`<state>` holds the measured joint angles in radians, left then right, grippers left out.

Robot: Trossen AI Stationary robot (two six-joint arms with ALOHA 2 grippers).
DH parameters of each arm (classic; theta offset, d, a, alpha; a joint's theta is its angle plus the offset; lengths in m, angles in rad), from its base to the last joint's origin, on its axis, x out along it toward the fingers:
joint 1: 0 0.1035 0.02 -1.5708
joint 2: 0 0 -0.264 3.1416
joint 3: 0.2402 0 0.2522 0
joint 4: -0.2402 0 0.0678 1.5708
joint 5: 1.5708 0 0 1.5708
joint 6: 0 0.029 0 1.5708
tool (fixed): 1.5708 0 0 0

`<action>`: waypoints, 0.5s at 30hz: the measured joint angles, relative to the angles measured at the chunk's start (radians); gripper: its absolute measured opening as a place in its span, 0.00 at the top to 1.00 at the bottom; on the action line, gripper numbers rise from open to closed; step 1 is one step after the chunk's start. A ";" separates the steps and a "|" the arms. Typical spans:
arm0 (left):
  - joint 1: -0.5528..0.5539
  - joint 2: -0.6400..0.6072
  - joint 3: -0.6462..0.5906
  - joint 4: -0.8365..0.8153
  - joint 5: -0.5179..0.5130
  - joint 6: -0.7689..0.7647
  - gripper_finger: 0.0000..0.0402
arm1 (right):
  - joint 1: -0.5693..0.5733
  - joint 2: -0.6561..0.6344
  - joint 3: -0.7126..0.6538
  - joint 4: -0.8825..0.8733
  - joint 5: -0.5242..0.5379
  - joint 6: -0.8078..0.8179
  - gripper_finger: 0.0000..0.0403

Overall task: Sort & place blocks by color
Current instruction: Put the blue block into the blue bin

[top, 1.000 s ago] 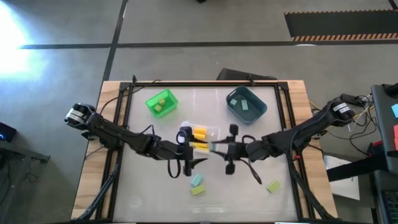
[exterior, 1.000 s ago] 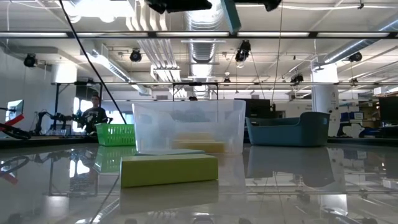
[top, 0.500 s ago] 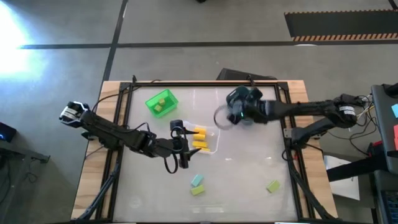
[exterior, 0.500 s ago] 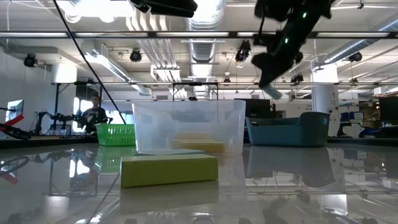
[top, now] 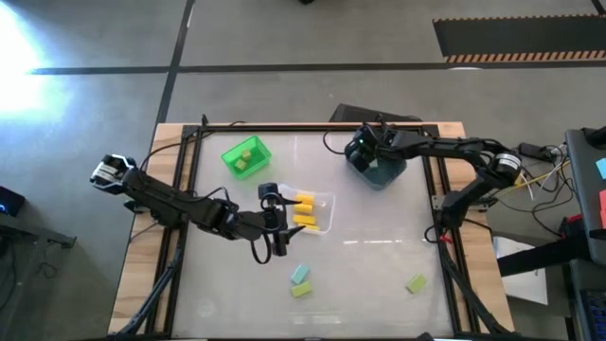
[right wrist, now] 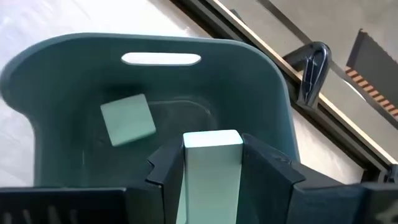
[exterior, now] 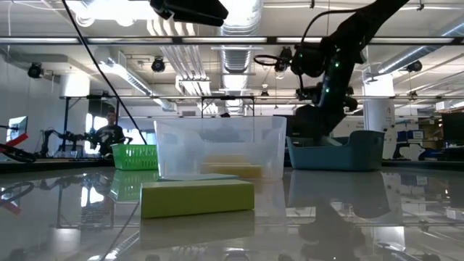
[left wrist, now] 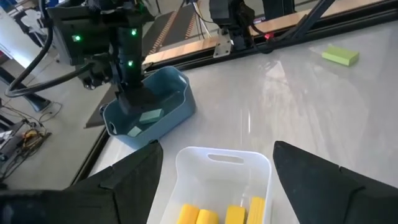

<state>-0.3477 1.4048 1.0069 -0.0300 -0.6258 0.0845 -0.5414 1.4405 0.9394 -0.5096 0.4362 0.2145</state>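
Observation:
My right gripper (right wrist: 211, 163) is shut on a pale teal block (right wrist: 211, 174) above the inside of the dark blue-grey bin (top: 377, 159), where another teal block (right wrist: 127, 119) lies flat on the floor. My left gripper (left wrist: 217, 154) is open, well above the table, at the near-left end of the clear bin (top: 311, 210), which holds several yellow blocks (left wrist: 221, 214). The bright green bin (top: 245, 156) holds light green blocks. A teal block (top: 300, 274) and two light green blocks (top: 301, 290) (top: 415, 282) lie flat on the table. My right gripper pinches the pale teal block between its two fingers (right wrist: 264, 171), which lie on two opposite sides of it; its free end face (right wrist: 212, 139) shows past the fingertips. The fingers come from above, pointing down into the blue-grey bin. The block is lifted clear of the bin's floor.
The three bins stand in the table's far half: green far left, blue-grey far right, clear in the middle. A black frame (top: 431, 180) runs round the white table top. The low view has a light green block (exterior: 197, 197) close in front of the clear bin (exterior: 221, 148).
My right gripper has left the table's middle, risen and swung toward the far right, carrying the teal block, and has come down over the blue-grey bin. My left gripper has drawn back a little toward the table's left.

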 joint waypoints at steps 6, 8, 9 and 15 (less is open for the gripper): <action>0.000 0.000 0.000 -0.006 0.000 -0.001 0.28 | 0.002 -0.006 0.000 0.012 0.000 -0.005 0.65; 0.000 0.000 0.000 -0.006 0.000 -0.001 0.28 | 0.002 -0.009 0.000 0.016 -0.002 -0.005 0.63; 0.000 0.000 0.000 -0.006 0.000 -0.002 0.28 | 0.002 -0.009 0.000 0.014 -0.004 -0.005 0.61; 0.000 0.001 0.000 -0.006 0.000 -0.002 0.28 | 0.002 -0.011 0.000 0.018 -0.026 0.002 0.48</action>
<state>-0.3477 1.4055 1.0069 -0.0360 -0.6260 0.0828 -0.5392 1.4290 0.9398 -0.4916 0.4107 0.2166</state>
